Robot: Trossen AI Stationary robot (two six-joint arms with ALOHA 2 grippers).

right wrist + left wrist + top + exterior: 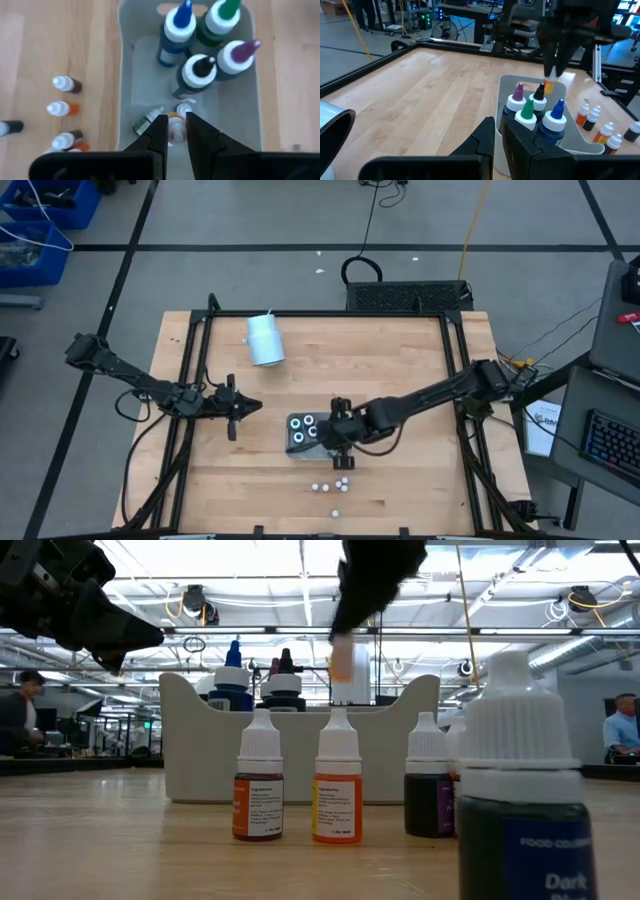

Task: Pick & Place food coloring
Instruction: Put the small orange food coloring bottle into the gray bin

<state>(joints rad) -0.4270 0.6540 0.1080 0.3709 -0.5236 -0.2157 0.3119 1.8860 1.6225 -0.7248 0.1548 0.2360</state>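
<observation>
The small orange food coloring bottle (176, 120) is hanging over the grey tray (125, 75), the right gripper (175, 131) pinching its white cap and, I'd judge, needing to lower clear of the four big bottles before releasing; the left gripper (236, 408) is waiting clenched.

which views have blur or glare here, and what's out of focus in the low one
Low view: the nearest dark bottle is large and soft, ceiling lights glare white, and the right gripper with its small orange bottle is blurred. Left wrist view: the same gripper is smeared above the grey tray. Right wrist view: the bottles look slightly soft. High view: even light, no strong shadows.
</observation>
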